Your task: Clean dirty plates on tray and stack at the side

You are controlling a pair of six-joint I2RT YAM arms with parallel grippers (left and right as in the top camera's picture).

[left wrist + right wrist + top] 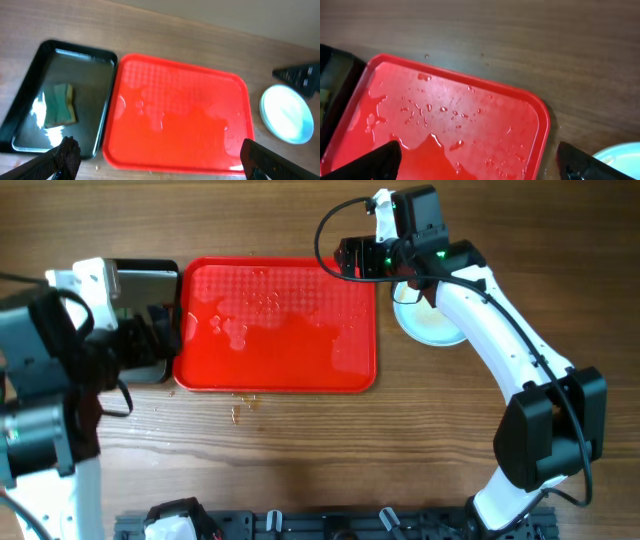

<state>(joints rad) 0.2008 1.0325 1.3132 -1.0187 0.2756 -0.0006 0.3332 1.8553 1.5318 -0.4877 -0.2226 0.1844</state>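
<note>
Left wrist view: wet red tray [200, 85], sponge [60, 105] in black pan [80, 50], plates [285, 112] stacked beside; left gripper [157, 160] and right gripper [480, 160] gape wide.

Even bright light; glare on wet tray [275, 325] and pan [60, 100]; wrist views soft, fingers [380, 160] blurred.

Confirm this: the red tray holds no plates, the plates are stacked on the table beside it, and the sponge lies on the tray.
One thing is wrong: the sponge lies in the black pan, not on the tray; the left wrist view shows it. The plates are stacked beside the tray, which holds none.
</note>
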